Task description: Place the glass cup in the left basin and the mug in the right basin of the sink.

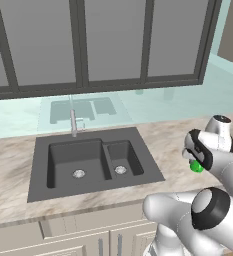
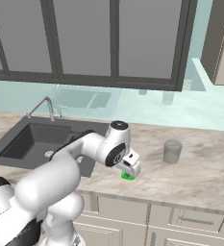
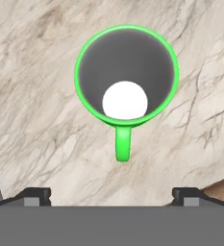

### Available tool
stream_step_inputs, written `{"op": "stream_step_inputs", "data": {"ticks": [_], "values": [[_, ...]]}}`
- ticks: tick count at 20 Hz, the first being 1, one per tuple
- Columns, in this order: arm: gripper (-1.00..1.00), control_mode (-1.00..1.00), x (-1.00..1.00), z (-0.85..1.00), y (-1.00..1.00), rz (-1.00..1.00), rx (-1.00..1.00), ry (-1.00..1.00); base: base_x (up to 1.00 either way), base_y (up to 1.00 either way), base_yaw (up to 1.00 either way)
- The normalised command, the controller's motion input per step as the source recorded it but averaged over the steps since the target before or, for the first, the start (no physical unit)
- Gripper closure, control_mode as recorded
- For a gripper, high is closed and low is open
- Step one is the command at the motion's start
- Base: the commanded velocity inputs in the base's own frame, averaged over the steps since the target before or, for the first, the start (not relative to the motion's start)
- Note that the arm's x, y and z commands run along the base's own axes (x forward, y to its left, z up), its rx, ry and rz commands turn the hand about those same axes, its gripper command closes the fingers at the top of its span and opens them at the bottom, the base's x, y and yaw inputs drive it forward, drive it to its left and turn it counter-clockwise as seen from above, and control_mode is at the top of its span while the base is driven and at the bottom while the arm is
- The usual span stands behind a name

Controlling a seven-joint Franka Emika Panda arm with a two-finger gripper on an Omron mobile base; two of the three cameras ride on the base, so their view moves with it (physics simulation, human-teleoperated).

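Hand view gave us mug (image 3: 126, 77) from straight above: bright green round rim, pale bottom, handle toward camera, upright on marbled counter (image 3: 31, 120). Gripper (image 3: 111, 194) hung over it, jaws spread wide, nothing held. Right base view alone showed us glass cup (image 2: 172, 151), see-through cylinder, right of mug. Left base view showed matte charcoal sink (image 1: 40, 175), both basins bare.

Bright, even, rendered light across all three views

No hard shadows on the marble desk (image 1: 163, 145); the pale backsplash (image 1: 138, 107) mirrors the sink (image 1: 93, 160) faintly. The sink's basins read dark and matte, no glare. Edges are slightly soft and low-resolution, no lens distortion; the mug (image 3: 126, 77) shows crisp up close.
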Motion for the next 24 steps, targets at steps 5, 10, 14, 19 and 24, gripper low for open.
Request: {"op": "stream_step_inputs", "data": {"ticks": [5, 10, 14, 19, 24], "values": [[-1.0, -1.0, 0.09, -0.1, -0.09, 0.0, -0.09, 0.0, 0.0, 0.0, 0.0], [-1.0, -1.0, 0.1, -0.13, -0.06, 0.0, -0.07, 0.0, 0.0, 0.0, 0.0], [-1.0, -1.0, 0.1, -0.14, -0.03, 0.0, -0.02, 0.0, 0.0, 0.0, 0.0], [-1.0, -1.0, 0.15, -0.14, -0.05, 0.0, 0.0, 0.0, 0.0, 0.0, 0.0], [-1.0, -1.0, 0.12, -0.1, -0.12, 0.0, 0.0, 0.0, 0.0, 0.0, 0.0]]}}
